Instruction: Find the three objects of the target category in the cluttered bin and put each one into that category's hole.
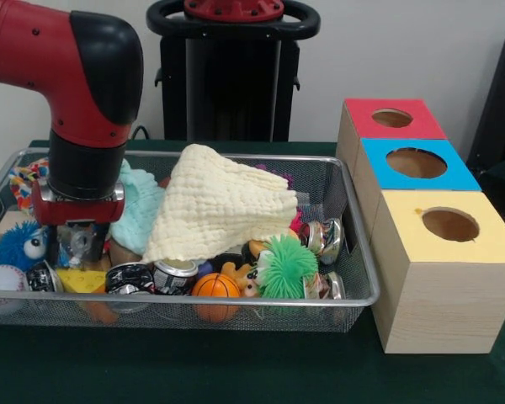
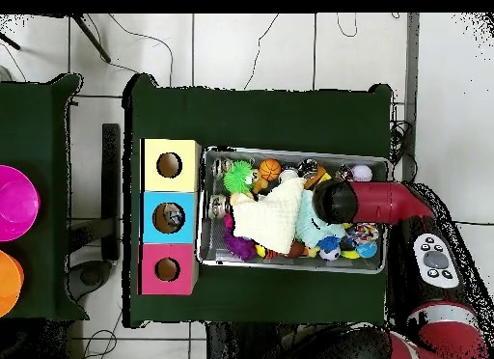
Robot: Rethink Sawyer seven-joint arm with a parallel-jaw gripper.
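Note:
The cluttered bin, a silver wire-mesh basket (image 1: 353,296), sits on the green table and also shows in the overhead view (image 2: 289,151). It holds a cream cloth (image 1: 219,202), a mint cloth (image 1: 139,210), a green spiky ball (image 1: 286,265), a small basketball (image 1: 215,286), several cans (image 1: 175,274), a blue fuzzy ball (image 1: 18,244) and a baseball (image 1: 0,282). My gripper (image 1: 77,244) is down in the bin's left end in the front view, among the toys. Its lower part is hidden by clutter. In the overhead view the arm's wrist (image 2: 333,199) covers it.
Three wooden boxes with round holes stand beside the bin: red (image 1: 393,119), blue (image 1: 416,163) and yellow (image 1: 449,225). In the overhead view they show as yellow (image 2: 169,165), blue (image 2: 168,218) and red (image 2: 167,269). Pink (image 2: 14,203) and orange (image 2: 8,283) bowls sit on a side table.

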